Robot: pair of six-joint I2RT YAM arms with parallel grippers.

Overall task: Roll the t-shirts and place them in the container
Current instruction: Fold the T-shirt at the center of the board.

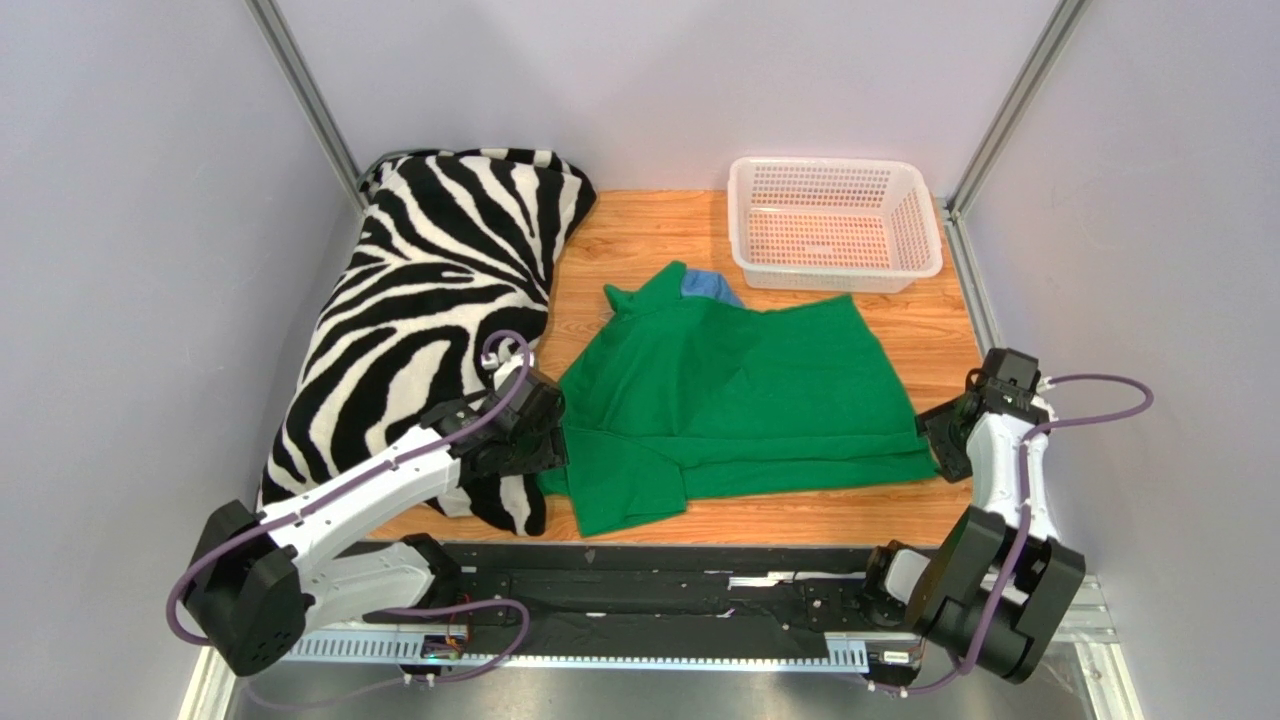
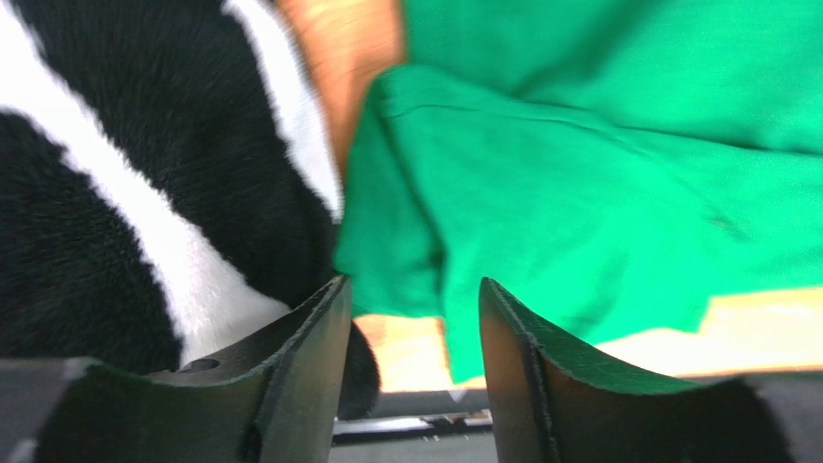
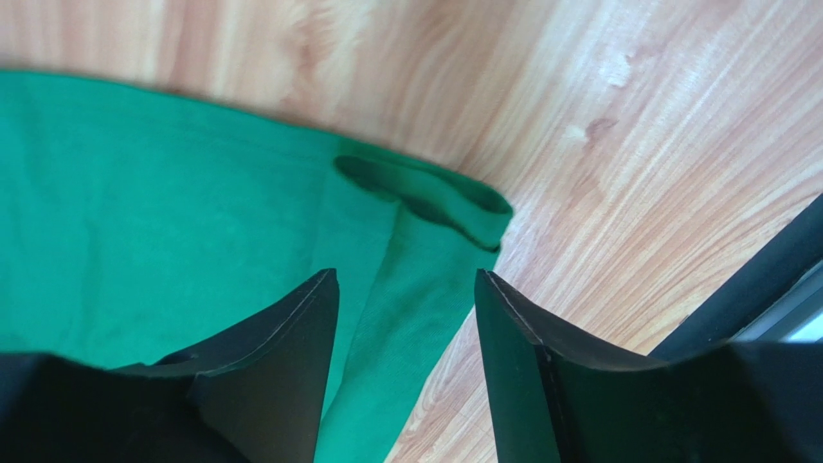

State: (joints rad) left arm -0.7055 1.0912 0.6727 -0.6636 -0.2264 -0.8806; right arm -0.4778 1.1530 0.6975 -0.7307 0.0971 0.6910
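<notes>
A bright green t-shirt [image 1: 736, 398] lies folded over and spread out across the middle of the wooden table. My left gripper [image 1: 544, 431] sits at the shirt's left edge, jaws open, nothing between them; in the left wrist view the t-shirt [image 2: 580, 183] fills the area just beyond the open fingers [image 2: 309, 328]. My right gripper [image 1: 947, 435] is at the shirt's right corner, jaws open over the folded hem of the t-shirt [image 3: 425, 193], not clamped on it.
A black-and-white zebra pillow [image 1: 428, 300] lies along the left, touching the left gripper. A white mesh basket [image 1: 831, 222] stands at the back right. A bit of blue cloth [image 1: 709, 284] peeks from behind the shirt. A black rail [image 1: 676, 563] runs along the near edge.
</notes>
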